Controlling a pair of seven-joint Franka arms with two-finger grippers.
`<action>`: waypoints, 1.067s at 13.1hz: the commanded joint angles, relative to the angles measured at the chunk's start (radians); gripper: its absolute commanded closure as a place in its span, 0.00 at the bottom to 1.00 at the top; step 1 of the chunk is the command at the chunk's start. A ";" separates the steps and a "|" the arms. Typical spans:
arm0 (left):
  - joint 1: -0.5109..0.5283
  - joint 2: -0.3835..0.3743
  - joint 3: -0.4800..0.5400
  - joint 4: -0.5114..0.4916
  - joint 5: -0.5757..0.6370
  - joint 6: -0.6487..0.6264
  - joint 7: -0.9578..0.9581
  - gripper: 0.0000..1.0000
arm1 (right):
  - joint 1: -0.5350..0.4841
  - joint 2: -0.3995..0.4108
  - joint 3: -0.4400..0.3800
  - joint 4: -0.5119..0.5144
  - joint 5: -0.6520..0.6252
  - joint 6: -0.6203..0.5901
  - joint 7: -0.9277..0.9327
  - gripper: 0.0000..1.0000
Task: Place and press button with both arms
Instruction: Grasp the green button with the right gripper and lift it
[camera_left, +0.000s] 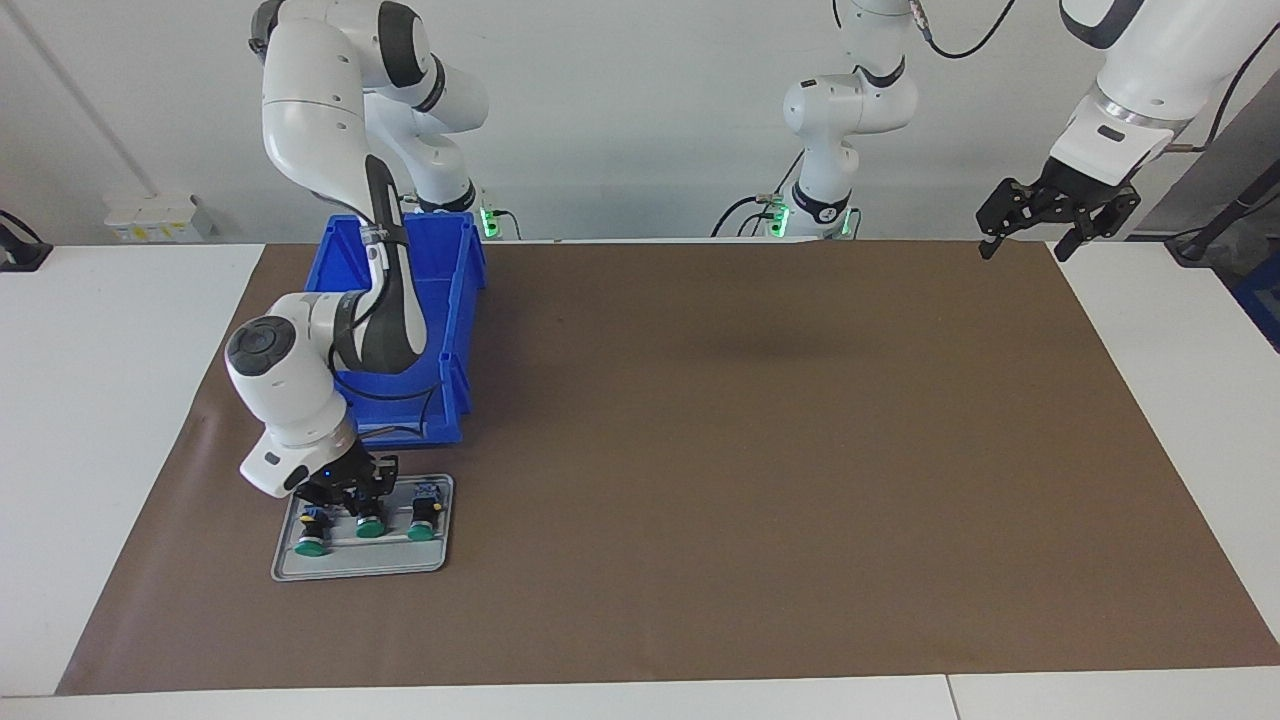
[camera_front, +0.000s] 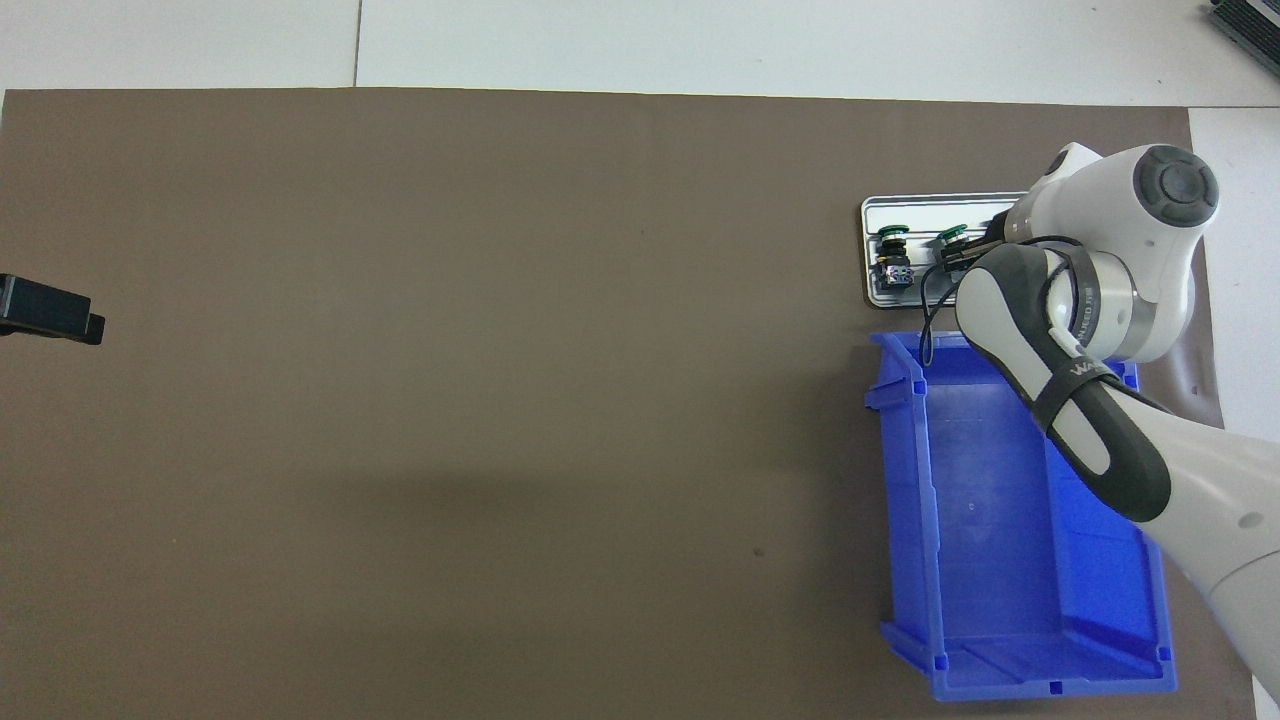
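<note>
- Reaching down over the grey tray (camera_left: 300, 568), the right gripper (camera_left: 352, 497) sits low on the middle one of three green-capped buttons lined up there
- Its fingers have drawn in tight around the black body of that middle button (camera_left: 370, 524), so I'd say it has hold of it, though the button rests on the tray and is not lifted
- The two other buttons (camera_left: 311, 541) lie either side of it in the same row, caps pointing away from the robots
- The tray lies just beside the blue bin (camera_left: 440, 290), on the side farther from the robots, at the right arm's end of the brown mat (camera_left: 750, 450)
- The left gripper (camera_left: 1055, 215) hangs with its jaws spread wide and empty over the mat's corner at the left arm's end, waiting
- By my reckoning this is the pickup step; next comes a straight lift clear of the neighbours, then a carry out onto the open mat where the other arm can come in to press
</note>
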 joint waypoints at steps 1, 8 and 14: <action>0.007 -0.023 -0.004 -0.026 0.017 -0.002 0.003 0.00 | -0.002 -0.014 0.003 0.136 0.012 -0.161 0.111 1.00; 0.007 -0.025 -0.004 -0.026 0.017 -0.002 0.003 0.00 | 0.070 -0.026 0.011 0.281 0.021 -0.251 0.828 1.00; 0.007 -0.025 -0.004 -0.026 0.017 -0.002 0.003 0.00 | 0.262 -0.058 0.008 0.279 -0.017 -0.259 1.638 1.00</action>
